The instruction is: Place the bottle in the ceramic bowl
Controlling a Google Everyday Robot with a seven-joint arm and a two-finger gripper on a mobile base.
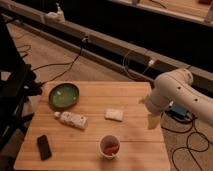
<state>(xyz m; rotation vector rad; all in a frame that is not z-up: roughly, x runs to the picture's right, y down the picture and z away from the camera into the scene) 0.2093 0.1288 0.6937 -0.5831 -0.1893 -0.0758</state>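
The white oblong bottle (71,119) lies on its side on the wooden table (130,102), left of centre, its cap pointing left. The green ceramic bowl (63,95) with a dark rim stands just behind and left of it, near the table's back left corner. It holds nothing. My gripper (153,121) hangs from the white arm (172,90) over the table's right edge, far to the right of the bottle and bowl, pointing down. It holds nothing that I can see.
A flat white block (114,114) lies at the table's centre. A white cup with red contents (109,146) stands near the front edge. A black flat device (44,147) lies at the front left. Cables run across the floor behind and to the right.
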